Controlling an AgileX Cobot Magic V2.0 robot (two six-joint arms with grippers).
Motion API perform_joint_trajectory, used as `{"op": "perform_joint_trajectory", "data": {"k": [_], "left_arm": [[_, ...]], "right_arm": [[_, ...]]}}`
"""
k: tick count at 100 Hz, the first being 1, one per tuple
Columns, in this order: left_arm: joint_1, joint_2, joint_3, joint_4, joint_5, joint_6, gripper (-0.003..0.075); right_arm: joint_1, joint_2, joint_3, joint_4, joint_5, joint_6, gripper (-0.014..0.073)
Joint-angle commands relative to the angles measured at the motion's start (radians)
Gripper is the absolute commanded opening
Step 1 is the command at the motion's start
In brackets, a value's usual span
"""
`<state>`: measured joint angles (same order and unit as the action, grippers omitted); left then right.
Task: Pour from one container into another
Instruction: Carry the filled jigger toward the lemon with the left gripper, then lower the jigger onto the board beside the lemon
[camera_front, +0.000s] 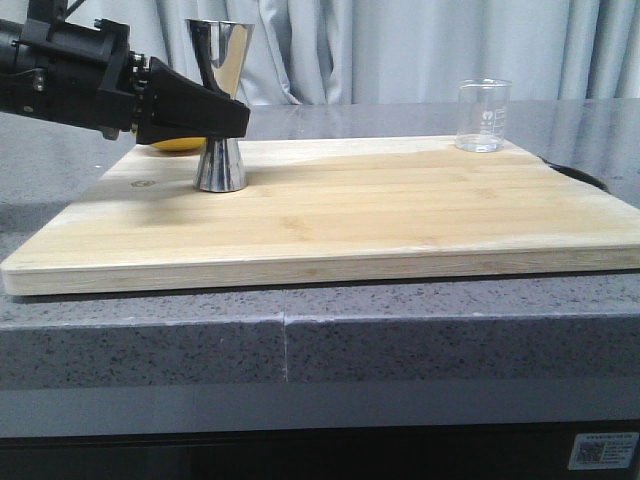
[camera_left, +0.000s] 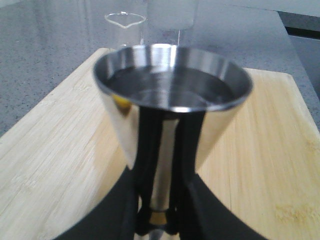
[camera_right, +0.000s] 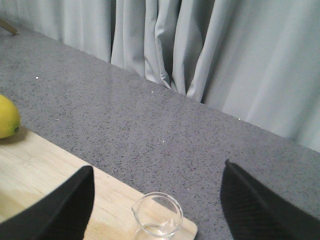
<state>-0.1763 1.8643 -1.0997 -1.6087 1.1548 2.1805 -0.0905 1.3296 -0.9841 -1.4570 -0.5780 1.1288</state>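
Observation:
The steel jigger (camera_front: 222, 62) stands upright on the wooden board (camera_front: 380, 215), towards its back left. My left gripper (camera_front: 230, 118) reaches in from the left and is shut on its narrow gold-banded waist. In the left wrist view the jigger (camera_left: 170, 82) fills the frame, my left gripper (camera_left: 159, 216) hugs the waist, and the upper cup seems to hold clear liquid. The clear glass beaker (camera_front: 483, 115) stands upright at the board's back right corner and looks empty. My right gripper (camera_right: 157, 167) hovers open high and well short of the beaker (camera_right: 156, 216), fingers wide apart and not touching it.
A yellow lemon (camera_front: 172, 146) lies on the board just behind my left gripper, and the lemon (camera_right: 7, 117) also shows in the right wrist view. The board rests on a grey speckled counter (camera_front: 320, 340). Grey curtains (camera_front: 400, 50) hang behind.

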Motion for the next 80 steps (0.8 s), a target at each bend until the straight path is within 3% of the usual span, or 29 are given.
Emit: {"op": "perform_joint_trajectory", "data": {"k": [1, 80], "left_arm": [[0.003, -0.057, -0.027, -0.049, 0.115, 0.000, -0.0019], [0.003, -0.057, -0.027, 0.049, 0.103, 0.000, -0.0019]], "right_arm": [[-0.007, -0.037, -0.025, 0.030, -0.008, 0.001, 0.0482], [-0.007, -0.037, -0.025, 0.030, -0.008, 0.002, 0.0482]]}}
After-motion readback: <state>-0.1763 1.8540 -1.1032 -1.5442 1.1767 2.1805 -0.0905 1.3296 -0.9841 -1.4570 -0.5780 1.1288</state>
